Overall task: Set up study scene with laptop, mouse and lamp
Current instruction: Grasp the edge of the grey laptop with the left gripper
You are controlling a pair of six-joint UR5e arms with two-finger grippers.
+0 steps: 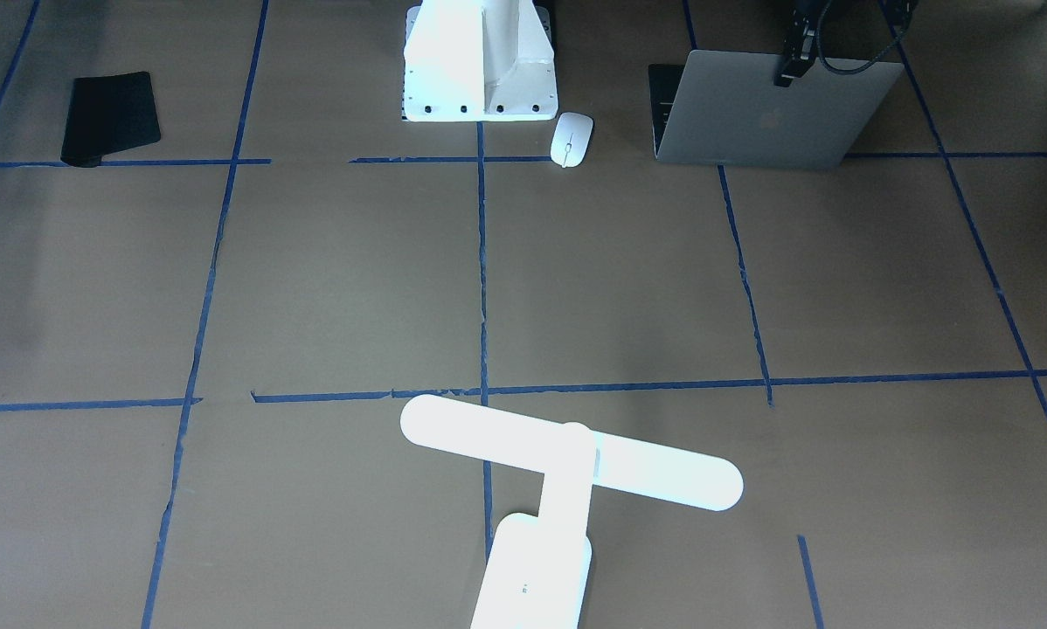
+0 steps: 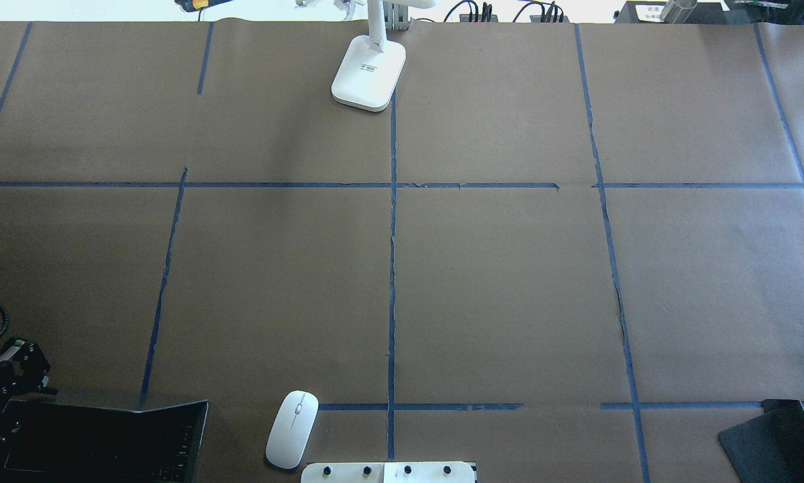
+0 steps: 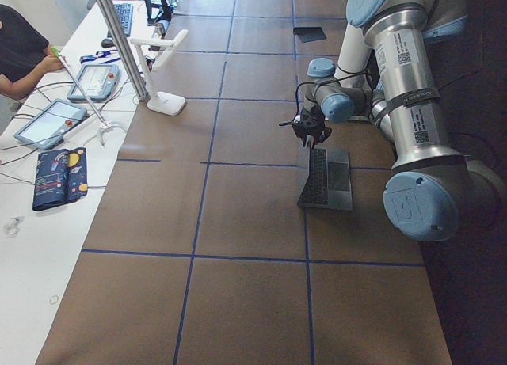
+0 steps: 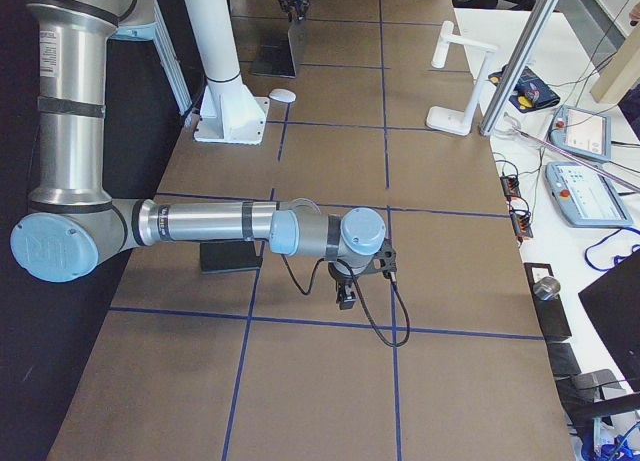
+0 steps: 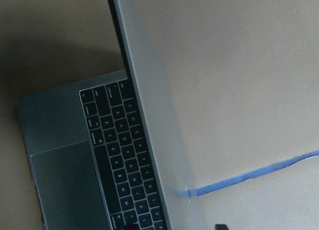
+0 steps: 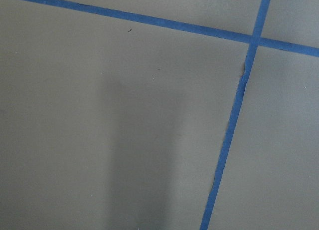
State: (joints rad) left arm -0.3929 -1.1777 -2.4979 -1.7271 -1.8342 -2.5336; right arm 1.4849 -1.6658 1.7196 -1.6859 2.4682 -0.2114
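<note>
Brown paper crossed with blue tape covers the surface. We see the laptop at the robot's near left corner, its lid raised and its dark keys and trackpad showing. The left gripper sits at the top edge of the lid. The left wrist view looks down along that edge, and the jaws do not pinch it, though we cannot tell whether they are closing.

The mouse lies flat between the laptop and the white pedestal. It is just beside the pedestal's bolted foot and apart from the laptop. The lamp stands upright at the far edge near the middle, well apart from both, with its bar head held over the surface.

A black mat lies at the near right corner. The right gripper hangs over the paper just beyond the mat, pointing down. We see it only from the side, but its jaws stand wide open.
</note>
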